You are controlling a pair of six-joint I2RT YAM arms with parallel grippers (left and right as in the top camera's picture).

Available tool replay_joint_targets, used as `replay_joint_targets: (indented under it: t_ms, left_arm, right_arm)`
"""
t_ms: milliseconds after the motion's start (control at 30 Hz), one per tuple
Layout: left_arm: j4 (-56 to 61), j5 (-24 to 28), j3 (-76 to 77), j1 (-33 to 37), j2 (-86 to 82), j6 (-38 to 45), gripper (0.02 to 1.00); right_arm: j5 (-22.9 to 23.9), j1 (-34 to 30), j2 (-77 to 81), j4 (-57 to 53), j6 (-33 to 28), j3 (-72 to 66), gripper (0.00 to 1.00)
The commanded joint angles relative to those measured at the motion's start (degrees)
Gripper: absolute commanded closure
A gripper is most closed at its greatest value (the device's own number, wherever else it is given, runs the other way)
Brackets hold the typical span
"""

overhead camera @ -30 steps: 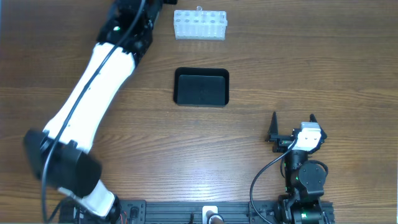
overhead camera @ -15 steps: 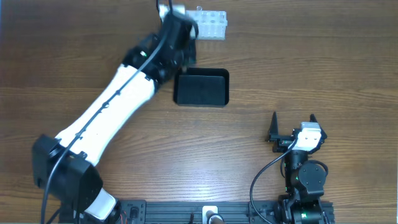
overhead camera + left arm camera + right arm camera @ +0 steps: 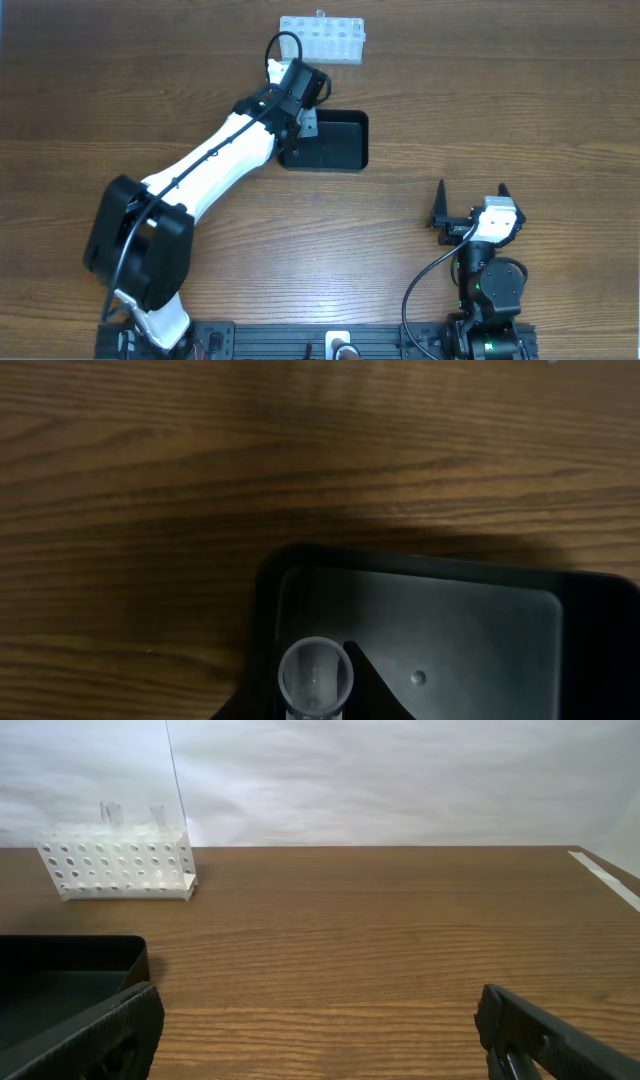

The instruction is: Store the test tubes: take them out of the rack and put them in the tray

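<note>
My left hand (image 3: 306, 122) gripped one tube (image 3: 315, 676) over the tray's (image 3: 340, 142) 9 o'clock end. The rack (image 3: 321, 40) stood at 12 o'clock from the tray. My right hand (image 3: 471, 195) gaped wide, empty.

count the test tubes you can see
3: a test tube in the left gripper over the tray, two tubes standing in the rack; others may be hidden.

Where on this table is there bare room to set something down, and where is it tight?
Free: the wood right of the tray, between rack and right end effector; the tray's bare floor. Crowded: the tray's left edge, where the left end effector holds a test tube.
</note>
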Motion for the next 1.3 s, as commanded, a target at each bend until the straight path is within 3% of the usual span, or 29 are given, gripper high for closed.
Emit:
replay_joint_targets:
  t_ms: [33,533,733,967,1033,1167,1300]
  left_arm:
    - [1.2,-0.9,-0.2,-0.6,2.4,-0.6,0.915]
    - [3.3,-1.0,-0.2,-0.6,6.1,-0.6,0.866]
    - [4.9,-2.7,-0.1,-0.6,5.6,-0.6,0.72]
    - [6.3,-12.6,2.8,-1.4,-1.5,2.5,0.5]
    - [9.5,-15.0,4.6,-1.4,-3.5,7.3,0.367]
    - [15.6,-15.2,9.9,0.4,-4.1,17.4,0.24]
    - [17.7,-10.9,14.0,4.0,-2.5,20.7,0.207]
  right_arm:
    - [0.5,-0.1,-0.4,-0.2,-0.4,-0.3,0.007]
    - [0.5,-0.1,-0.4,-0.2,-0.4,-0.3,0.007]
    - [0.5,-0.1,-0.4,-0.2,-0.4,-0.3,0.009]
    - [0.5,-0.1,-0.4,-0.2,-0.4,-0.3,0.009]
    - [0.5,-0.1,-0.4,-0.2,-0.4,-0.3,0.009]
    - [0.5,-0.1,-0.4,-0.2,-0.4,-0.3,0.009]
    - [0.5,-0.1,-0.4,-0.2,-0.4,-0.3,0.009]
